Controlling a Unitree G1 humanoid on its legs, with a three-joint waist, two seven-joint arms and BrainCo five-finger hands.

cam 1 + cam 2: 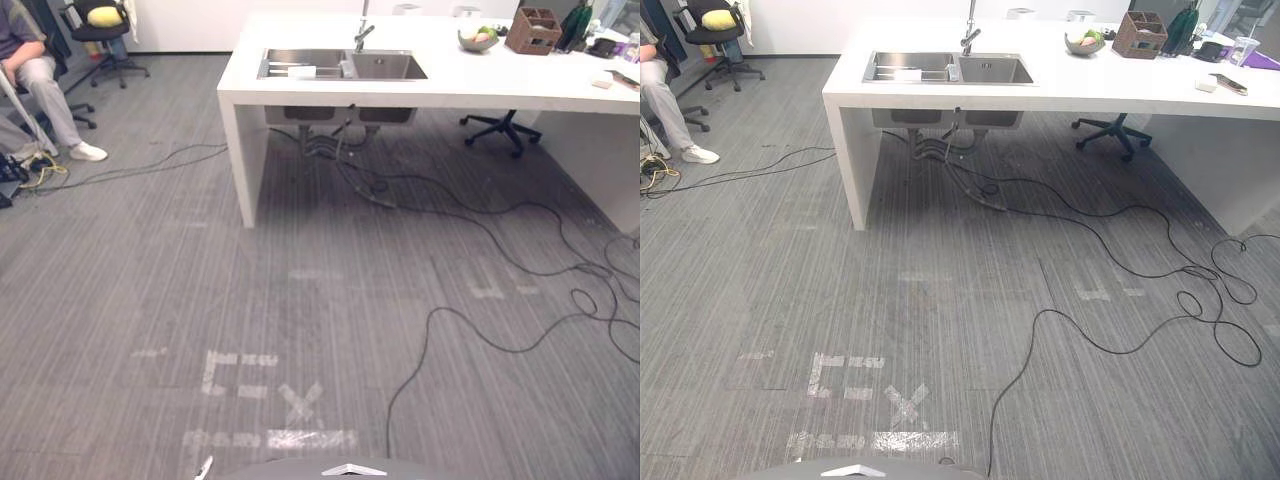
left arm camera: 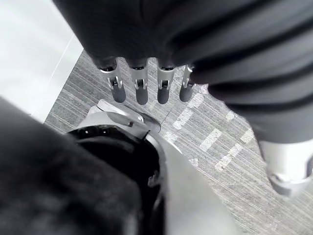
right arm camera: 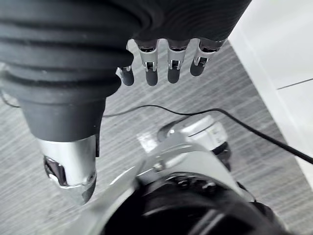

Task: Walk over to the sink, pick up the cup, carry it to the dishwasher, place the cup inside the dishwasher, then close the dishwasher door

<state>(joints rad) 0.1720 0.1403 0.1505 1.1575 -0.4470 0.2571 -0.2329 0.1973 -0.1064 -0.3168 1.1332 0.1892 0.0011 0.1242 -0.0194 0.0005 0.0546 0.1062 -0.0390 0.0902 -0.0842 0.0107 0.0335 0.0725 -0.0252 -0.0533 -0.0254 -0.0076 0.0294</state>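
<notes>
A steel double sink [image 1: 385, 66] with a tap [image 1: 362, 35] is set in a white counter [image 1: 420, 95] a few steps ahead across the carpet. A small pale object [image 1: 953, 72] stands at the divider between the basins; it is too small to tell whether it is the cup. A white flat item [image 1: 300, 72] lies in the left basin. My left hand [image 2: 142, 83] hangs by my side over the carpet, fingers straight, holding nothing. My right hand [image 3: 151, 66] hangs the same way, open and empty.
Black cables [image 1: 480, 230] snake over the floor from under the sink to the right. Tape marks [image 1: 270, 390] lie just ahead. A person [image 1: 40, 80] sits at far left near an office chair [image 1: 105, 40]. A fruit bowl [image 1: 478, 38] and brown caddy [image 1: 532, 30] stand on the counter.
</notes>
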